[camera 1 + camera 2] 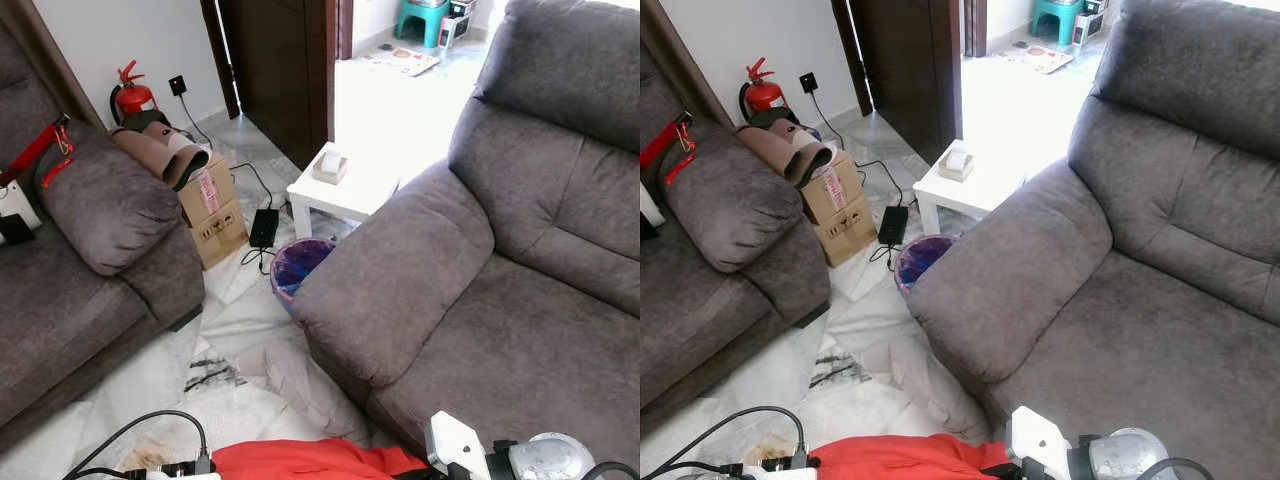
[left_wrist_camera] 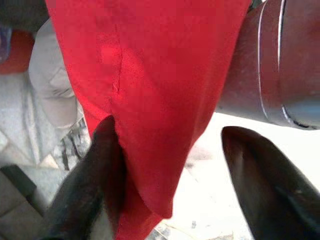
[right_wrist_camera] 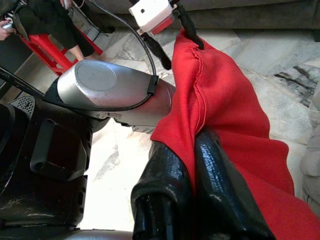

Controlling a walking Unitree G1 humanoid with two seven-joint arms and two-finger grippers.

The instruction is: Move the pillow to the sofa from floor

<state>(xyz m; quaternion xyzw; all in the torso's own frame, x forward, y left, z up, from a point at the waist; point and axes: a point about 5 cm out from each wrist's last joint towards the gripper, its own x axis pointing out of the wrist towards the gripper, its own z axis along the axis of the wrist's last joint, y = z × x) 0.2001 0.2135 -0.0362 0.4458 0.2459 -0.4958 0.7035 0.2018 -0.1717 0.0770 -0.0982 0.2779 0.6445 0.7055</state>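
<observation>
Red cloth of the pillow (image 1: pixel 310 459) is showing at the bottom edge of the head views, hanging low in front of the robot above the marble floor (image 1: pixel 240 310), beside the big grey sofa (image 1: pixel 500 250) that is taking up the right side. A second grey sofa (image 1: pixel 90 250) is sitting on the left, with a cardboard box (image 1: pixel 215 210) beside it. Between the sofas a white surface (image 1: pixel 350 185) is carrying a small tissue box (image 1: pixel 330 165), and a purple-lined bin (image 1: pixel 297 265) is standing just in front of it.

The right wrist view is showing the grip up close: the right claw (image 3: pixel 192 165) is pinching the pillow's seamed edge, its fingers closed tight on the fabric. The left wrist view is showing the left claw (image 2: pixel 170 165) with its fingers spread wide, one finger (image 2: pixel 102 165) touching the hanging cloth, the other standing clear. A person's legs on a red stool (image 3: pixel 55 50) are appearing in the right wrist view.
</observation>
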